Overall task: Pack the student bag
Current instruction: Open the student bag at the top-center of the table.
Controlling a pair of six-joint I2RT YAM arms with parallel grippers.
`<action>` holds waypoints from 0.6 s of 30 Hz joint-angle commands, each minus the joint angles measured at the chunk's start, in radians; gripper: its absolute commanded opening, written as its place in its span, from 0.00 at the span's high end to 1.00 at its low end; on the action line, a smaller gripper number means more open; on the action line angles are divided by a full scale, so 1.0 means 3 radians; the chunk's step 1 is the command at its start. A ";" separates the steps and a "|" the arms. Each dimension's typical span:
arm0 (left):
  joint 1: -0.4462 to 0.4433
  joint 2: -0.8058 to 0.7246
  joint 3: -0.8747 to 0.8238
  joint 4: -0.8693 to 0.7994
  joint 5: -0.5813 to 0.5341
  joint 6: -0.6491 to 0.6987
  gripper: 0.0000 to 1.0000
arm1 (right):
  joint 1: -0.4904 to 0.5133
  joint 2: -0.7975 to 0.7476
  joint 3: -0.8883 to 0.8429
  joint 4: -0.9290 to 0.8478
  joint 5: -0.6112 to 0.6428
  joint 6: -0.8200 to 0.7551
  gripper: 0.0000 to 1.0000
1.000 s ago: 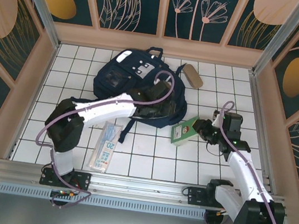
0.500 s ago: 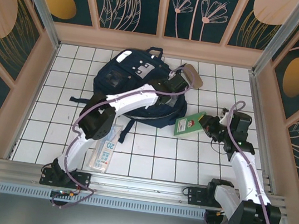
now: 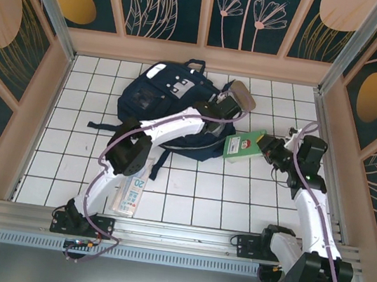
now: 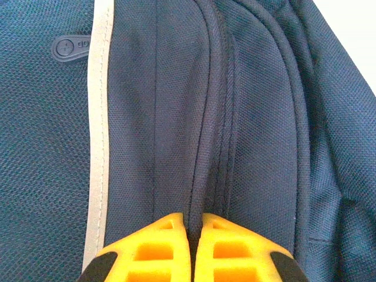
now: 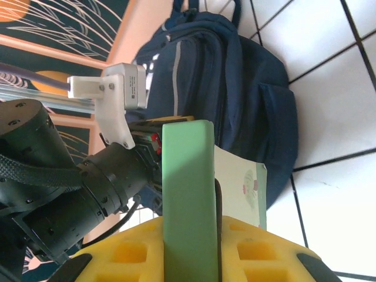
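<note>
Since the left hand point(image 4: 189, 222) closed fully at the student bag point(image 3: 153, 99), the right hand point(image 3: 267, 147) lifted its gripped green book point(image 3: 243, 146) higher.

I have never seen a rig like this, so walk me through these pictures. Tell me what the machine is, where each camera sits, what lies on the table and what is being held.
This is a robot with a left arm and a right arm, both bolted at the near edge of a white tiled table. Each arm ends in a two-fingered tool. The wide picture comes from a fixed camera above and behind the arms. The two close-ups come from cameras on the wrists, so each shows its own yellow tool at the bottom.

On the table lie the student bag, a tan case at the bag's far right corner, and a clear pouch near the left arm's base.

The left tool is shut against a seam of the bag; I cannot tell whether it pinches any fabric. The right tool grips a green book right next to the bag.
</note>
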 commanded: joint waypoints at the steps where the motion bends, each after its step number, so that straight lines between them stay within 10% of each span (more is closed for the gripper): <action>1: 0.0169 -0.0458 0.0213 -0.0060 -0.0021 -0.0056 1.00 | -0.0024 0.0055 0.0119 0.0415 -0.0147 0.0202 1.00; 18: 0.0956 -0.1151 0.0357 0.0206 0.1284 -0.0412 1.00 | 0.0819 0.1266 0.0566 0.2027 0.0300 0.0968 1.00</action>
